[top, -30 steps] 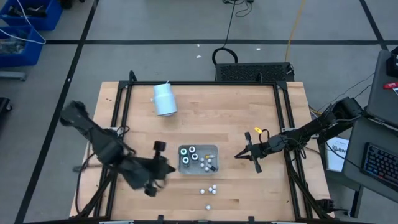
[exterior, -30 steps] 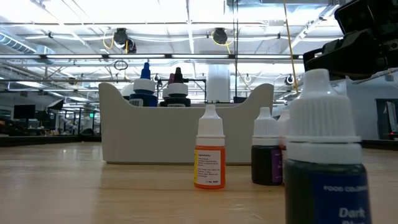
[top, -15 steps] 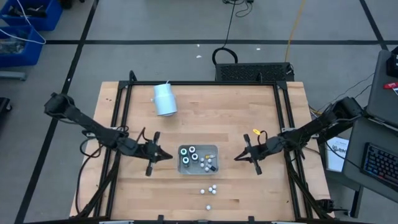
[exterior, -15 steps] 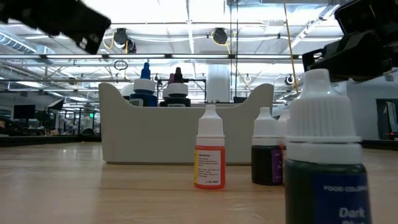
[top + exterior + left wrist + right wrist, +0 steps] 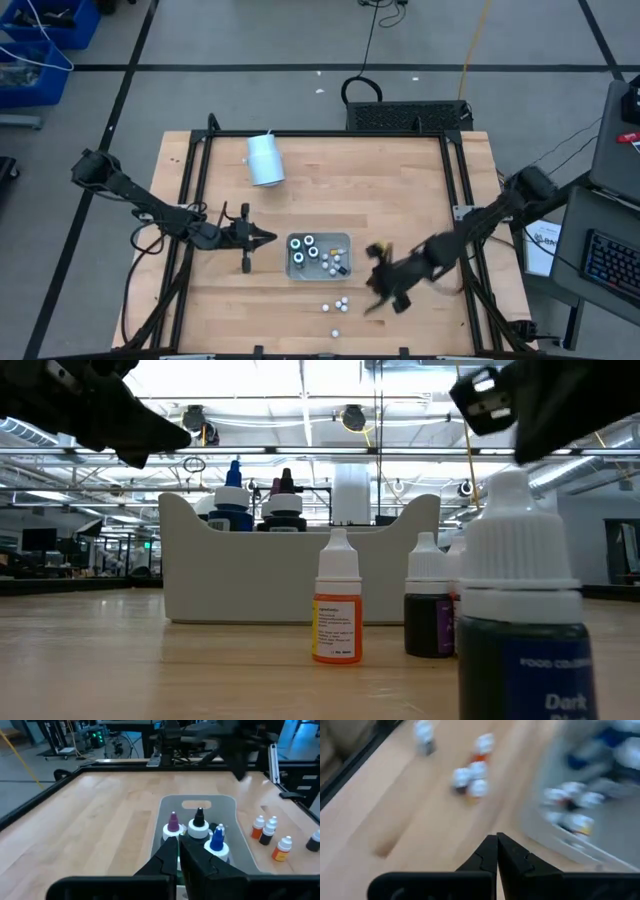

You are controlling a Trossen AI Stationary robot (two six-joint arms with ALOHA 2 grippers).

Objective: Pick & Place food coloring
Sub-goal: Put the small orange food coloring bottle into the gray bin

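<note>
- Right end effector (image 5: 372,287) sits low over the tabletop (image 5: 400,180), just right of the grey tray (image 5: 343,239) and near the loose bottles (image 5: 340,303); we see its fingers clenched with nothing between them.
- Left end effector (image 5: 268,238) hovers just left of the tray, fingers pressed together, holding nothing.
- We see several food coloring bottles (image 5: 308,249) standing in the tray, and five more outside it on the tabletop.
- We see a white cylinder (image 5: 264,160) lying well apart.

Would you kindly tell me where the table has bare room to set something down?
Bare wood lies between the white cylinder and the grey tray, and across the far right corner. Crowded: around the tray, with loose bottles just in front and both claws flanking.
</note>
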